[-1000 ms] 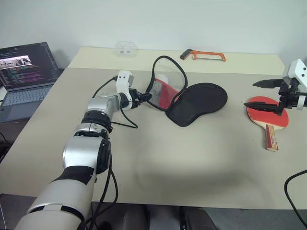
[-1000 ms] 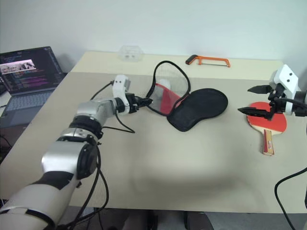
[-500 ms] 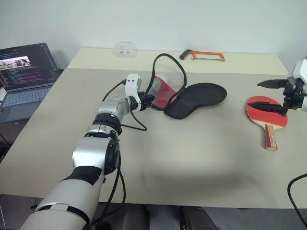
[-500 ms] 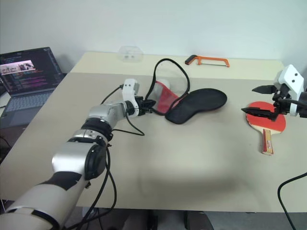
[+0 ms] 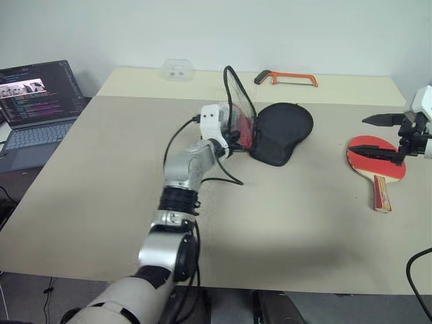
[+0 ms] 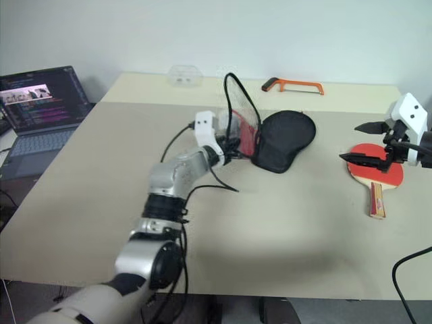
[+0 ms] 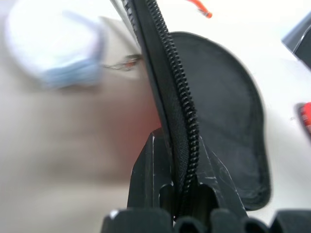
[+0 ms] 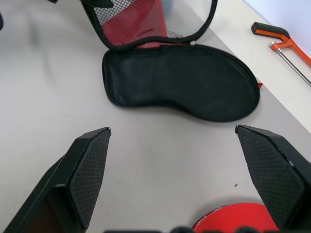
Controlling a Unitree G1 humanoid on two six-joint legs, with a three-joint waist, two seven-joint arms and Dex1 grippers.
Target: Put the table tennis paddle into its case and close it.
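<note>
We see the case (image 5: 280, 131) lying unzipped mid-table, a white ball inside it; its black half lies flat while its red mesh flap stands raised. Our left gripper (image 7: 181, 182) is clamped on that flap's zipper edge. Behind sit an orange hacksaw (image 5: 287, 77) and a clear plastic box (image 5: 177, 69); a laptop (image 5: 34, 101) stands off to our left. The table tennis paddle (image 5: 376, 162), red face up, lies well apart from the case, beneath our right gripper (image 5: 385, 138), whose fingers stand wide apart.

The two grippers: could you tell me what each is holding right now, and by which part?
The left gripper is shut on the case, pinching its zippered edge. The right gripper is open above the table tennis paddle, holding nothing.
</note>
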